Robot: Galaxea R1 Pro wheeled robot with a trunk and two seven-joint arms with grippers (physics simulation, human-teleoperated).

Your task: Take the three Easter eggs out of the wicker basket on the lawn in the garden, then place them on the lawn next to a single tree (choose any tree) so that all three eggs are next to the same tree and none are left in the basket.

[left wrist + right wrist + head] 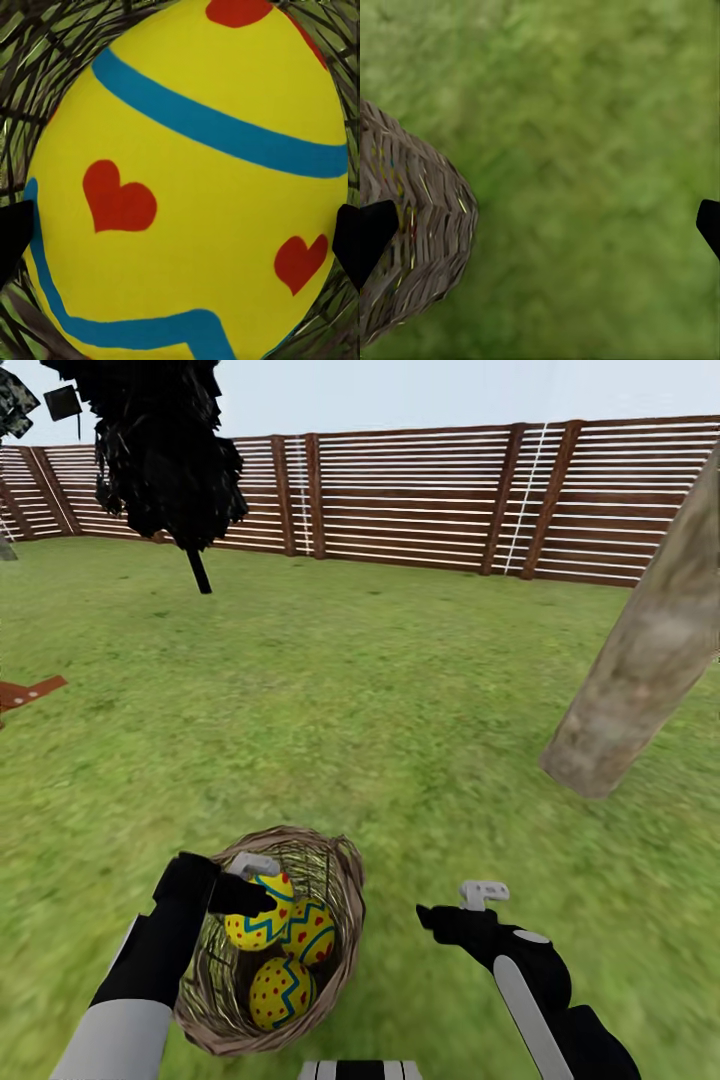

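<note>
**Left tool down in the basket, right tool spread over the grass**

The wicker basket (330,880) stands on the lawn (380,700) just in front of the robot, and all three Easter eggs lie inside it: one at the top left (262,920), one beside it to the right (312,932), and one nearer the robot (282,992). The three sit bunched together, touching or nearly so.

The left tool (245,885) reaches over the basket's rim and sits right at the uppermost egg. In the left wrist view that egg (187,187) (yellow, with red hearts and blue bands) lies between two dark fingertips (13,240) at the edges of the picture, with woven wicker behind it. Whether the fingers actually press on the egg or merely flank it, I cannot tell.

The right tool (470,908) hangs above bare grass to the right of the basket, apart from it. In the right wrist view its fingertips (375,232) stand wide apart, nothing between them, with the basket's outer wall (427,225) to one side.

Farther off to the right rises the pale mottled trunk of the tree (650,650). A dark columnar tree (165,450) stands far left before the slatted wooden fence (420,500).
</note>
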